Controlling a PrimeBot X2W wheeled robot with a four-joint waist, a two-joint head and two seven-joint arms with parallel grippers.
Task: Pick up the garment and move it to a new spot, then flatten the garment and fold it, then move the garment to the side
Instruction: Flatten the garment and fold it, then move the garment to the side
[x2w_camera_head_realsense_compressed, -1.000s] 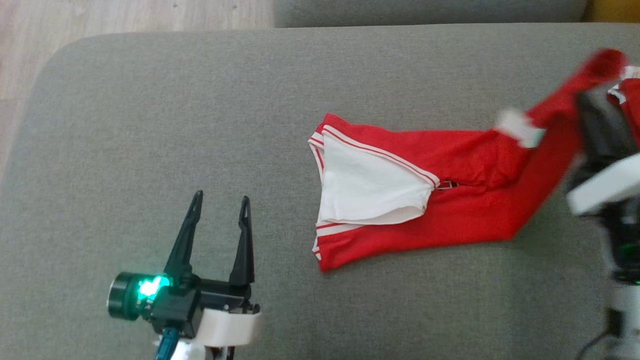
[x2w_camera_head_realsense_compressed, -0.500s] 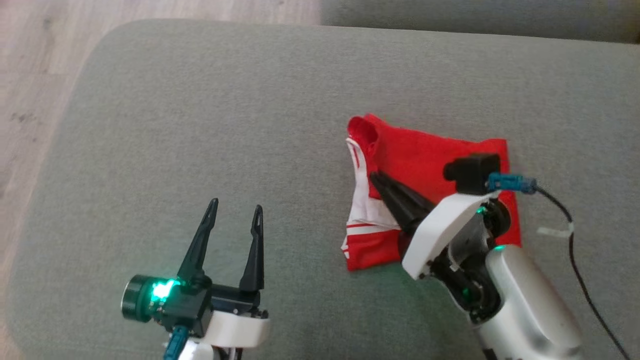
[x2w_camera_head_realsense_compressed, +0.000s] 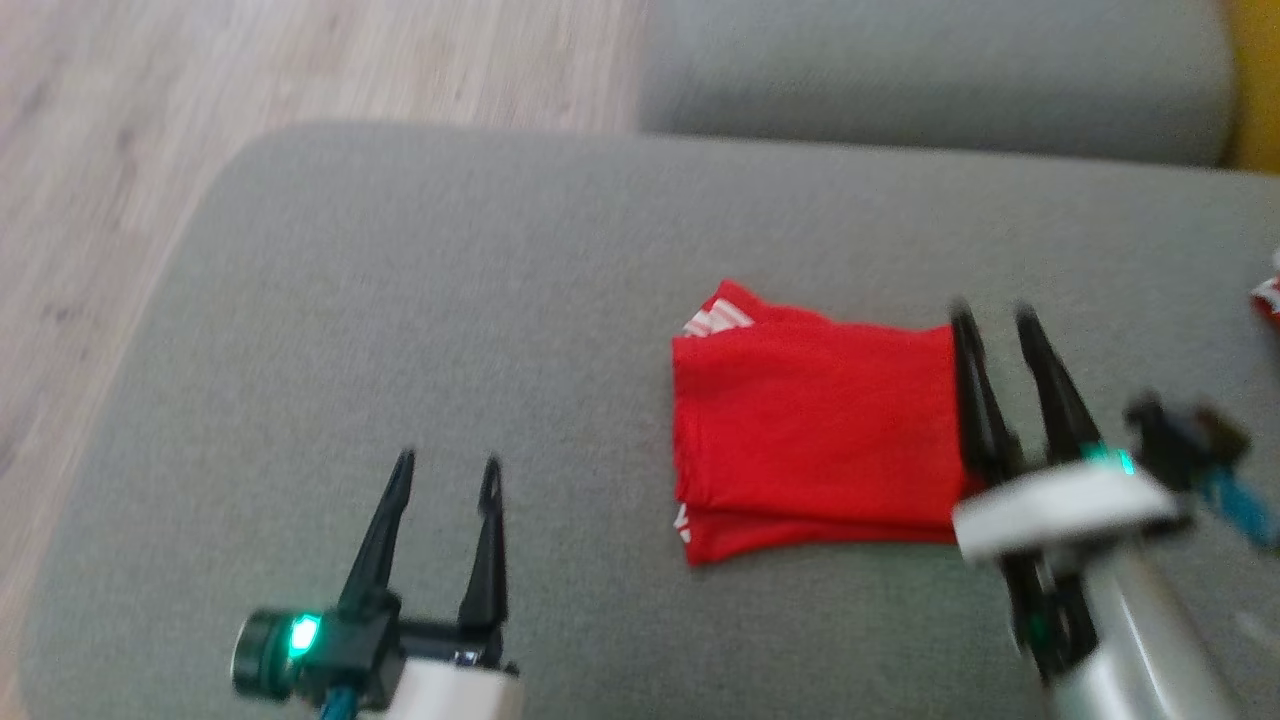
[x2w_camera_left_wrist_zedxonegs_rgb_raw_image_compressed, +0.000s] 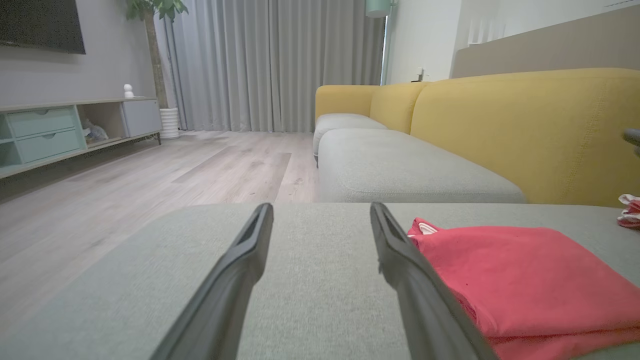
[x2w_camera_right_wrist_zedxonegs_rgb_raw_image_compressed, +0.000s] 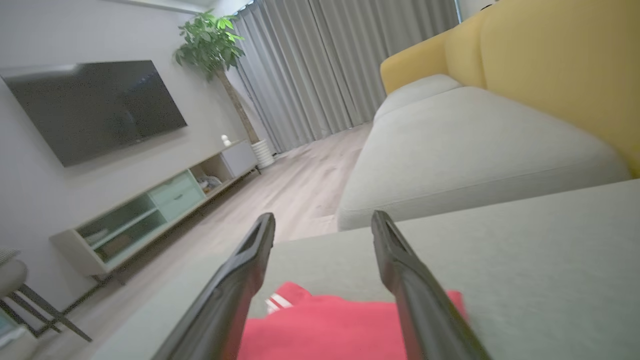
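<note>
Seat cushion (x2w_camera_head_realsense_compressed: 400, 300) of the grey sofa carries everything you are working with. Red garment (x2w_camera_head_realsense_compressed: 815, 420) lies on it folded into a flat rectangle, right of the cushion's middle, white stripes peeking out at its far-left corner. Your right gripper (x2w_camera_head_realsense_compressed: 992, 312) sits at the garment's right edge, jaws spread, gripping nothing. Your left gripper (x2w_camera_head_realsense_compressed: 447, 462) stands well apart to the left, jaws likewise spread. Small red-and-white cloth (x2w_camera_head_realsense_compressed: 1268, 298) at the far right.

Home living room where I work, yellow sofa back (x2w_camera_left_wrist_zedxonegs_rgb_raw_image_compressed: 525, 135) with grey seat cushions (x2w_camera_left_wrist_zedxonegs_rgb_raw_image_compressed: 400, 170) on the right, wall-mounted television (x2w_camera_right_wrist_zedxonegs_rgb_raw_image_compressed: 95, 107) over a low cabinet (x2w_camera_right_wrist_zedxonegs_rgb_raw_image_compressed: 150, 215) on the left, potted plant (x2w_camera_right_wrist_zedxonegs_rgb_raw_image_compressed: 212, 35) and grey curtains (x2w_camera_left_wrist_zedxonegs_rgb_raw_image_compressed: 270, 65) at the far end, pale wood floor (x2w_camera_left_wrist_zedxonegs_rgb_raw_image_compressed: 150, 175) between.
</note>
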